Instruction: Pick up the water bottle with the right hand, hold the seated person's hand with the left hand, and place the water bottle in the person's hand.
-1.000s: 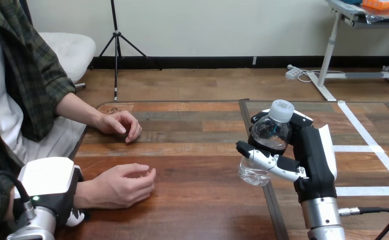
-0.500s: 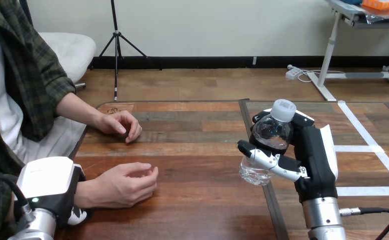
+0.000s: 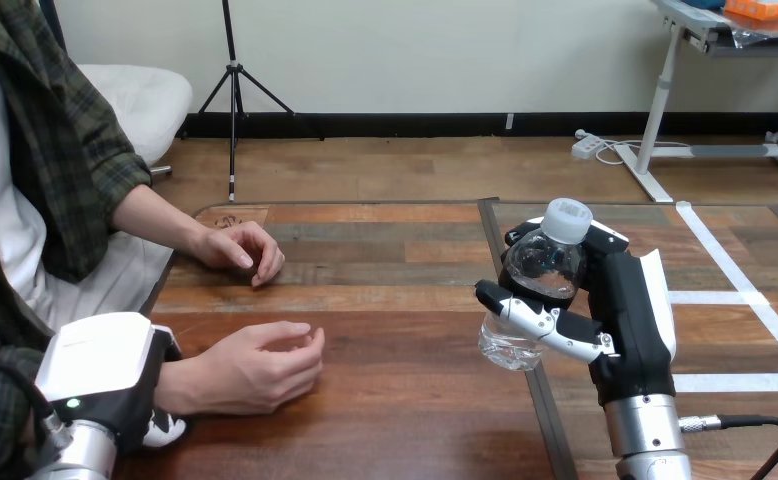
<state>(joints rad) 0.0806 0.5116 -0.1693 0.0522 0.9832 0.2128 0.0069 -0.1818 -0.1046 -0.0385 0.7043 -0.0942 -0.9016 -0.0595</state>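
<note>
Water bottle (image 3: pixel 537 282), clasped in right hand (image 3: pixel 629 312)

Brown wooden plank desk (image 3: pixel 405 400), boards in mixed tones. A dark narrow seam (image 3: pixel 488 235) runs front to back, right of centre, and white tape lines (image 3: pixel 735 275) cross the right section. The person's two hands rest on the left part. The far hand (image 3: pixel 240 250) is loosely curled near the back edge. The near hand (image 3: pixel 250 370) lies closer to the front with its fingers curled. The two are apart.
</note>
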